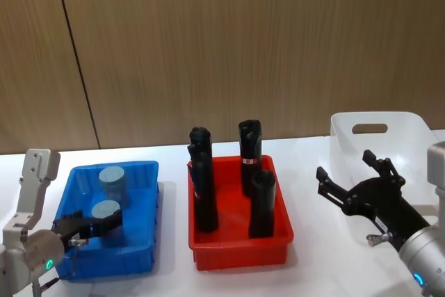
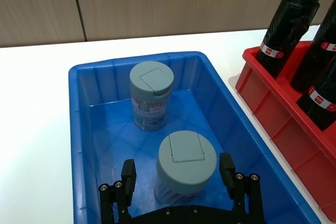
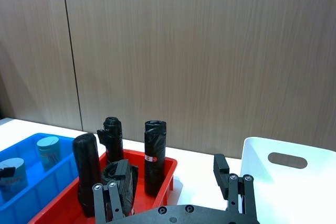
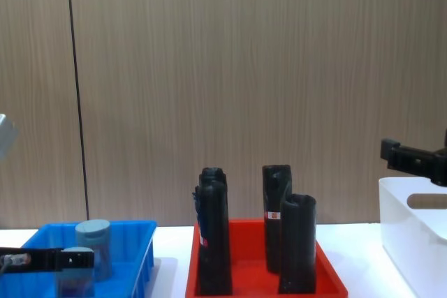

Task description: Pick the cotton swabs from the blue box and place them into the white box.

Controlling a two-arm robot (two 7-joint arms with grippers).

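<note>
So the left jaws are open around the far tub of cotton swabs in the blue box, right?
No. The left wrist view shows the left gripper, jaws open, around the near tub, not the far tub, in the blue box.

Staged test bench: white table (image 1: 174, 255) before wood-panelled wall (image 1: 243, 46).

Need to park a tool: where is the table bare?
Widest bare table: between red tray and white box, by the right gripper. A narrow strip separates blue box from red tray. Crowded: black cylinders in the tray; left gripper around cotton swabs.
</note>
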